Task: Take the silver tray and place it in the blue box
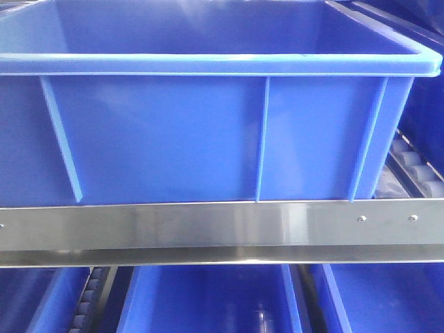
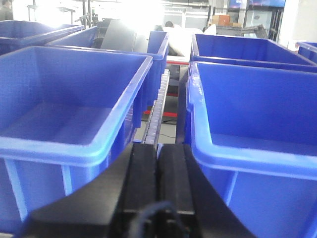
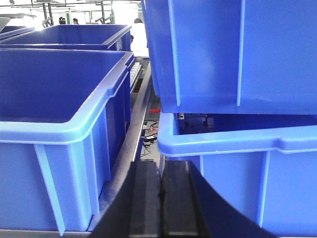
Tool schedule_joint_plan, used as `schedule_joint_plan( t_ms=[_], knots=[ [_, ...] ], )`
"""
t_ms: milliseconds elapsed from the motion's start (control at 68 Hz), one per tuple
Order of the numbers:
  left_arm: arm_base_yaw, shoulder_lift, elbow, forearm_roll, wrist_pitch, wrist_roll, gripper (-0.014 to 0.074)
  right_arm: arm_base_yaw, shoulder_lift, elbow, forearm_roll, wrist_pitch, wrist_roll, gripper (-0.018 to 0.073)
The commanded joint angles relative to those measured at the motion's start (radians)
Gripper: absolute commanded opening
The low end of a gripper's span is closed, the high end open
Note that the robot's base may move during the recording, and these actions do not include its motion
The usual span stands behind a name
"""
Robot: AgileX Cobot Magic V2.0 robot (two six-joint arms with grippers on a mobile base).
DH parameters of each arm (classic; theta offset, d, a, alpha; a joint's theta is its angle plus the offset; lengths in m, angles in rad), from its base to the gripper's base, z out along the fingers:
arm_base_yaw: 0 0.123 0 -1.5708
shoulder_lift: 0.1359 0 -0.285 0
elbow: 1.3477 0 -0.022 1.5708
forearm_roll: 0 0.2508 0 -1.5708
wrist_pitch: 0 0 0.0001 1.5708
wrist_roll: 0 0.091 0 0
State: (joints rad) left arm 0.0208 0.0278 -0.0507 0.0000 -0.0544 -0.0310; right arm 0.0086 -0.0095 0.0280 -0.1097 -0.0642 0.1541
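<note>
Steel frame bar [image 1: 222,232] nearest; blue box [image 1: 208,132] behind, contents hidden

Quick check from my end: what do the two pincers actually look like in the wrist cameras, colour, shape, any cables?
Both are matte black. The left pincer shows two flat, ribbed-looking fingers on a broad body that flares outward, with a thin dark cable looping at the bottom edge. The right pincer shows the same pair of flat black fingers on a curved black body; no cable or markings visible there.
</note>
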Motion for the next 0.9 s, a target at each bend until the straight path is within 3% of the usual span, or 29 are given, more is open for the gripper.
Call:
schedule_joint_plan(
  t_ms=[0,147,353,882],
  knots=[
    [-0.008,-0.037,0.002,-0.023,-0.084,0.005,-0.0093,-0.008,-0.021,-0.018,-0.002,-0.094,-0.01,0.0057],
    [-0.046,-0.052,0.048,-0.05,-0.111,0.092,-0.0093,-0.008,-0.021,-0.018,-0.002,-0.092,-0.01,0.0057],
    [-0.109,-0.055,0.1,-0.066,-0.133,0.092,-0.0093,-0.008,-0.021,-0.018,-0.002,-0.089,-0.01,0.0057],
    [-0.109,-0.055,0.1,-0.066,-0.133,0.092,-0.0093,-0.008,-0.021,-0.018,-0.002,-0.089,-0.01,0.0057]
  ],
)
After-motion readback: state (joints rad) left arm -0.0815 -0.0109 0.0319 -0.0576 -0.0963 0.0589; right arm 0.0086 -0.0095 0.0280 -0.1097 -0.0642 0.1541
